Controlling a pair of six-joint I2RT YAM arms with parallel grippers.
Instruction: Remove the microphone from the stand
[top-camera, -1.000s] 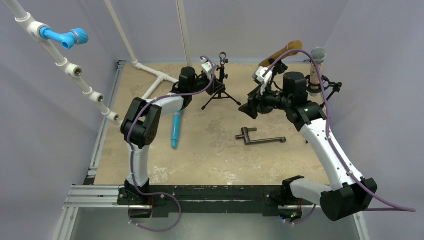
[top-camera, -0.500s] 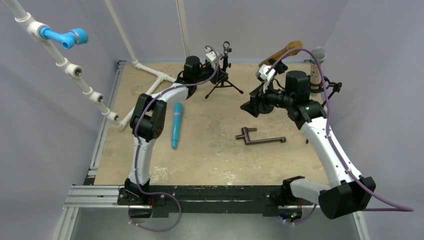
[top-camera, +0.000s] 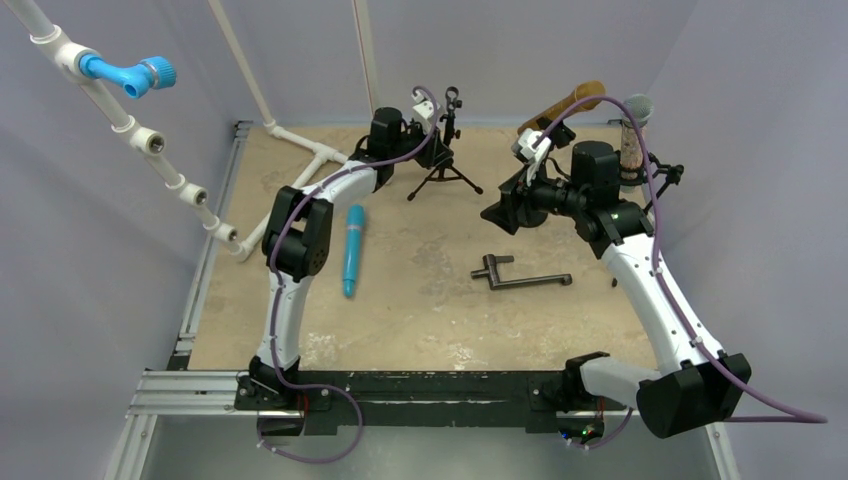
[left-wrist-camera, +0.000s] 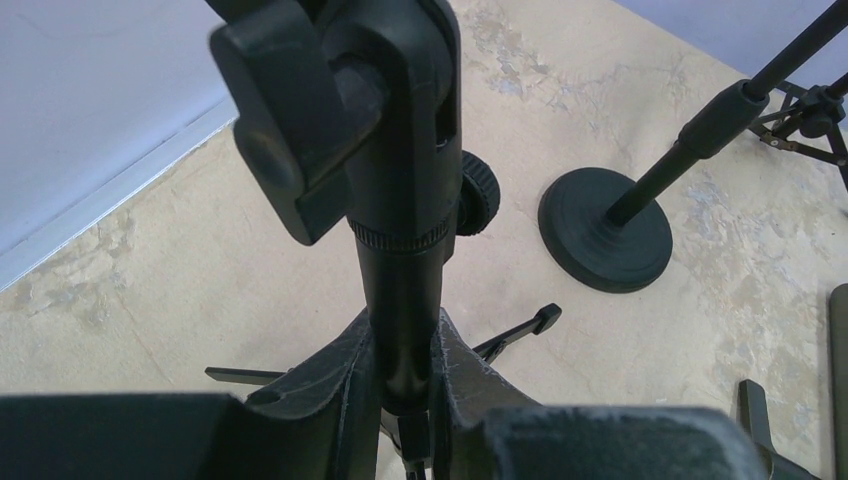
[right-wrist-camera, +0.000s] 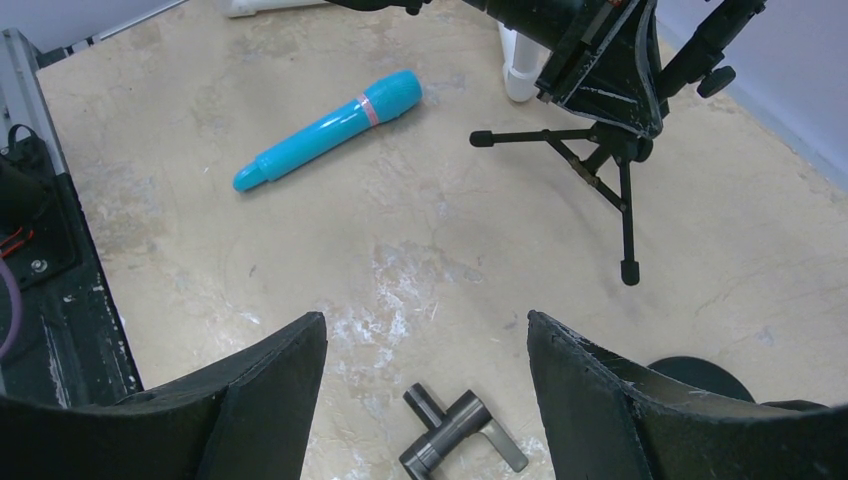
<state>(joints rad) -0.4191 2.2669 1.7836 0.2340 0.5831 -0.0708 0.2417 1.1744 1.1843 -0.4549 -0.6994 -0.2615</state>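
- My left tool (left-wrist-camera: 405, 372) is clamped tight on the post of the small tripod stand (left-wrist-camera: 402, 240), at the far side of the bench (top-camera: 420, 320).
- The blue microphone (top-camera: 351, 250) lies flat on the bench, well apart from that stand and just beside my left arm's elbow.
- My right tool (right-wrist-camera: 425, 340) hangs with its jaws wide apart, gripping nothing, above a dark lever handle (right-wrist-camera: 455, 437).
- A grey-headed microphone (top-camera: 633, 130) sits upright in another stand at the far right corner.
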